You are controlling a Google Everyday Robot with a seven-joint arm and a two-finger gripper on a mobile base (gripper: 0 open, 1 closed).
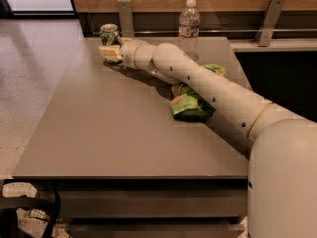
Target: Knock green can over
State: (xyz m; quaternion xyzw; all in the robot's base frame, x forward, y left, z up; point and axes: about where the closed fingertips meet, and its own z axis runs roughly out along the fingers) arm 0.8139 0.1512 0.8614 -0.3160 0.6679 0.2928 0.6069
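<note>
I see small green-and-white metal drink can (109,33) upright, far-left corner of grey table (99,133); my gripper's fingers around it; grip state I cannot tell.

A clear water bottle (189,26) stands at the back of the gray table (99,133). A crinkly green snack bag (189,106) lies flat nearer the middle.

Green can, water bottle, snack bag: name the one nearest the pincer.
The green can, between the pincer's fingers at the far left; the water bottle stands well to the right, the snack bag lies farther still.
</note>
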